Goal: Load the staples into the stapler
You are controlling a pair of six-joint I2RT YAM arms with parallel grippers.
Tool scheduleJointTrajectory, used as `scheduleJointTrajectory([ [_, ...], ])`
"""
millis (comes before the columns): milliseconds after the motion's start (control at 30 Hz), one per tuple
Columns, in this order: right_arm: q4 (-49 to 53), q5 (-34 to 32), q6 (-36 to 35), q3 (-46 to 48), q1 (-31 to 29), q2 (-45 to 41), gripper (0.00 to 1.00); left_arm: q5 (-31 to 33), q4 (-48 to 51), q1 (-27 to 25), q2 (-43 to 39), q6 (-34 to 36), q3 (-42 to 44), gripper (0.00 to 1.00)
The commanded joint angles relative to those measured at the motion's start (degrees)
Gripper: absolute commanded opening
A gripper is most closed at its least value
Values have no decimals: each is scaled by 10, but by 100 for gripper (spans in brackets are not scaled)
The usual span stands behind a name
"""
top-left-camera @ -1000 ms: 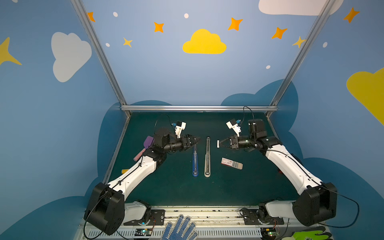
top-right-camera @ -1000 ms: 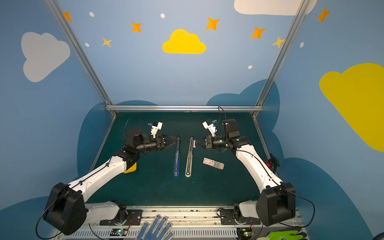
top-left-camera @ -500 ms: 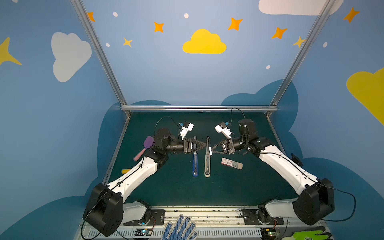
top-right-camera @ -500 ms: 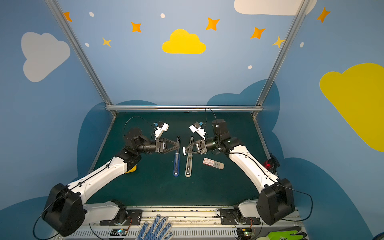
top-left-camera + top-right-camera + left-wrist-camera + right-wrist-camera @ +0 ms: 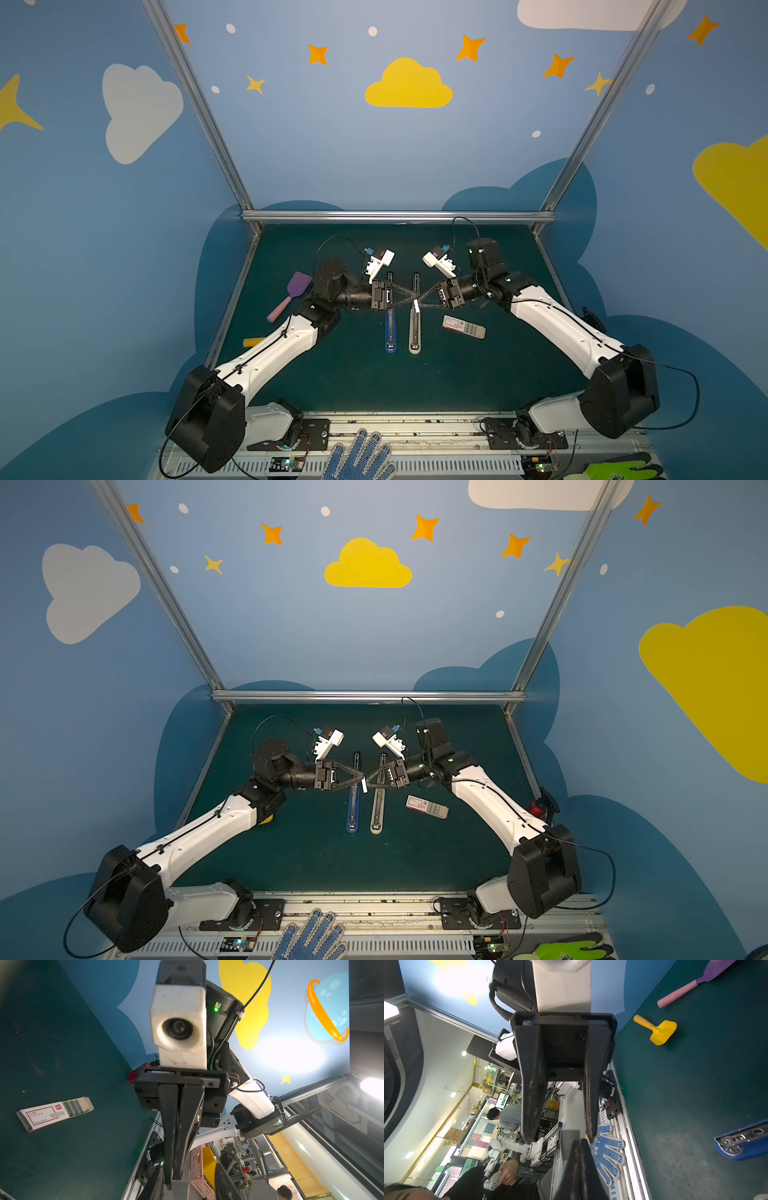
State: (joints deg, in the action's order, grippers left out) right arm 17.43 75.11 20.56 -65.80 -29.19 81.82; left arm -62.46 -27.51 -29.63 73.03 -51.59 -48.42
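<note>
- Right gripper (image 5: 419, 302): raised above the middle of the green mat (image 5: 353, 386), reaching left. Jaws together, clamped on a small grey strip (image 5: 179, 1186) that stuck out past the fingertips and showed as a pale sliver in both top views.
- Left gripper (image 5: 411, 297): raised, reaching right, tip to tip with the right one. Jaws apart, with one finger on either side of the strip. Whether either pad touched it could not be told.
- Staple box (image 5: 463, 327): flat on the mat, right of the staplers and apart from them, under the right arm. White sleeve with a red mark. Beige tray slid partly out to the right, with grey rows showing in it.
- Blue stapler (image 5: 390, 332): opened flat on the mat, running near to far.
- Beige stapler (image 5: 414, 332): opened flat, just right of the blue one and parallel to it. The gripper tips met above this pair.
- Purple spatula (image 5: 291, 295), pink handle: near the left edge of the mat, beside the left arm.
- Yellow tool (image 5: 658, 1030): at the left edge, nearer than the spatula, partly hidden by the left arm in both top views.
- Blue-dotted glove (image 5: 359, 457): on the near rail, in the middle.
- Green glove (image 5: 619, 471): at the near right corner.
</note>
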Motion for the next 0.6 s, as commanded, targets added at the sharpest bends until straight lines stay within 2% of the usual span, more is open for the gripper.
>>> scheduleJointTrajectory([
  [0, 4, 13, -5, -22, -4, 4, 0, -2, -3, -3, 2, 12, -11, 39],
  [567, 10, 12, -7, -25, -6, 15, 0, -1, -15, -3, 0, 8, -16, 18],
])
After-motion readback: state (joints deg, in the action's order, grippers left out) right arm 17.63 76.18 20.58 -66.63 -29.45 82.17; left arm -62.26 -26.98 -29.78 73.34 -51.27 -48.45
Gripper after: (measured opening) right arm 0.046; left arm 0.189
